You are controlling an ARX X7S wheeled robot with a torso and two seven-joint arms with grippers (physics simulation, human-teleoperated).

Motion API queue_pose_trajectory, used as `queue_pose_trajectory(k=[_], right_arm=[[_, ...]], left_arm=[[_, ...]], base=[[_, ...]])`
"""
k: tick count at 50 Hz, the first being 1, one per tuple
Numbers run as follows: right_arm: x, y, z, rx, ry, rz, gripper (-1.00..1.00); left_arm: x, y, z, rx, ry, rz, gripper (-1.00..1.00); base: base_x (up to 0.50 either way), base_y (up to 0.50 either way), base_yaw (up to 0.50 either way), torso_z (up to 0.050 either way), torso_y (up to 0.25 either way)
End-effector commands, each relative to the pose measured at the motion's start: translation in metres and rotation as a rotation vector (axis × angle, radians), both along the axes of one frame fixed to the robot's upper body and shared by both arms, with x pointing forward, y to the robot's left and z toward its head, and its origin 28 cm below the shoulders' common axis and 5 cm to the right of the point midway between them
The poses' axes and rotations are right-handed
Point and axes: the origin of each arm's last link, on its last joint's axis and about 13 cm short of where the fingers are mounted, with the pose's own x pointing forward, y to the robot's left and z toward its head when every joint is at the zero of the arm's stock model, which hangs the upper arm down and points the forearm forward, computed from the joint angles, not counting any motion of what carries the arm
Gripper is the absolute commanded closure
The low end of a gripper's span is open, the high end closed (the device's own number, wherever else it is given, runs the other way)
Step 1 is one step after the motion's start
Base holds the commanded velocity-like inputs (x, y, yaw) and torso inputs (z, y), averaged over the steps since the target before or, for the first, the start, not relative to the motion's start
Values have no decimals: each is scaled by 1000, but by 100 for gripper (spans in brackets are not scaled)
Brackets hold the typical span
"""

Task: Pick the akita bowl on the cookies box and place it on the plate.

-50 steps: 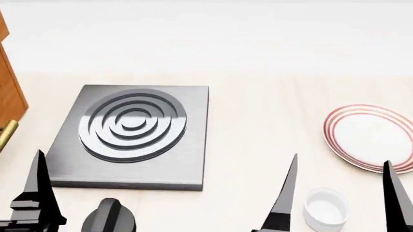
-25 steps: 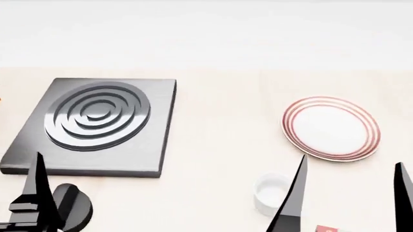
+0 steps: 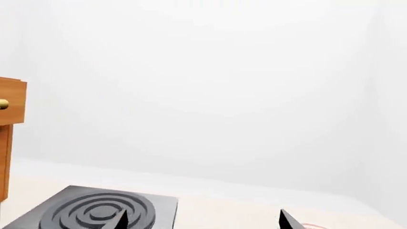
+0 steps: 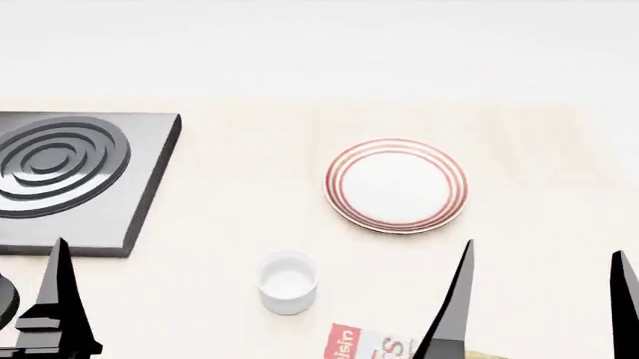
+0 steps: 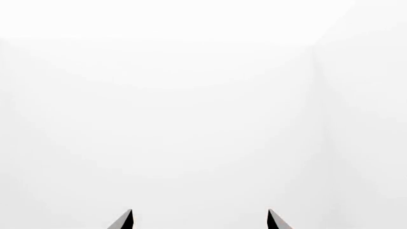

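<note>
The plate [image 4: 396,185], white with thin red rings, lies flat at mid-table in the head view. A red-and-white corner of the cookies box [image 4: 367,345] pokes in at the bottom edge. The akita bowl is out of view. My right gripper [image 4: 543,250] is open near the bottom right, its two dark fingers wide apart, nearer than the plate. Its wrist view shows the right gripper [image 5: 199,217] holding nothing, facing a blank white wall. My left gripper [image 3: 202,219] is open and empty too, looking over the stove [image 3: 95,212]. Only one of its fingers [image 4: 60,299] shows in the head view.
A dark square stove [image 4: 60,176] with raised rings sits at the left. A small plain white cup [image 4: 287,281] stands between the stove and the cookies box. A wooden cabinet [image 3: 9,119] with a brass knob is at the far left in the left wrist view.
The head view has swung to the right. Stove, plate and cup have slid leftward in the picture, and the corner of the cookies box has come into view at the bottom.
</note>
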Motion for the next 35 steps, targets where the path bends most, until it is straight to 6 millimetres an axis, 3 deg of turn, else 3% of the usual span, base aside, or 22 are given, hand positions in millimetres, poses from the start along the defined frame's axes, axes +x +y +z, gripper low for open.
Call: queue_pose_trajectory(k=[1, 15, 27, 35], right_arm=[[-1, 0, 0, -7, -11, 9, -100], [2, -1, -1, 11, 37, 49, -100], [5, 0, -7, -12, 24, 50, -100], [3, 1, -6, -38, 9, 34, -100]], left_arm=[[0, 0, 0, 3, 3, -5, -100], [2, -1, 2, -5, 12, -11, -100], [2, -1, 2, -10, 16, -9, -100], [3, 0, 0, -15, 21, -7, -100]], base=[[-36, -500, 0, 0, 0], [-19, -489, 0, 0, 0], [1, -17, 0, 0, 0], [482, -47, 0, 0, 0]])
